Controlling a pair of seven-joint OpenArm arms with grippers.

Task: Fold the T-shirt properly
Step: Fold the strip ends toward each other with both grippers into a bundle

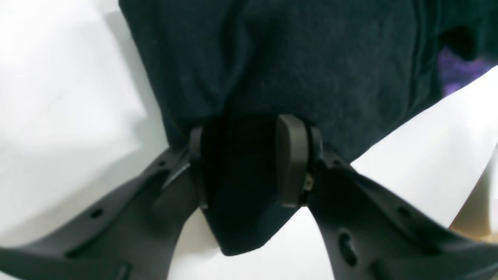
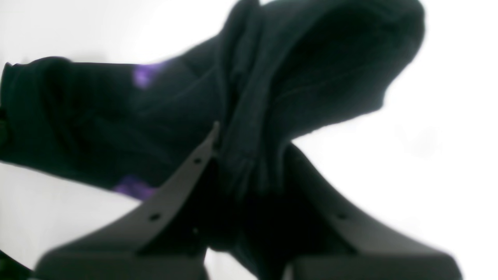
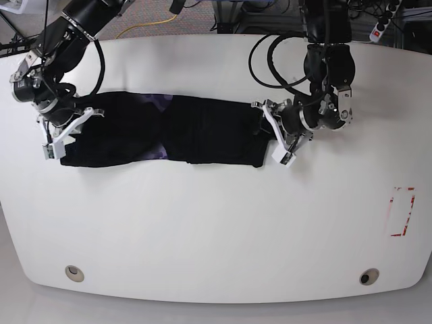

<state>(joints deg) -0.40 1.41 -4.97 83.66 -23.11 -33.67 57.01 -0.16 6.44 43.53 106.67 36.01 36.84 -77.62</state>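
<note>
Both my grippers hold the soft black cloth T-shirt [image 3: 162,131], which lies as a long band across the far-middle of the white oval table [image 3: 216,229]. My left gripper [image 1: 249,163] is clamped narrow on a bunched tip of cloth at the band's right end; fabric fills the gap between its pads. My right gripper [image 2: 249,163] pinches a gathered ridge at the left end, tho that view is blurry, so exact pad contact is unclear.

Judging the step: a fold, left end carried rightward over the band. To do it well I'd raise the left end evenly, keep the band taut w/o stretching, and match edges before letting go. Uneven lift = skewed fold.

Purplish print patch [image 3: 160,101] shows near the band's far edge, left of centre. Red marked rectangle [image 3: 403,211] sits well apart, at the table's right.
</note>
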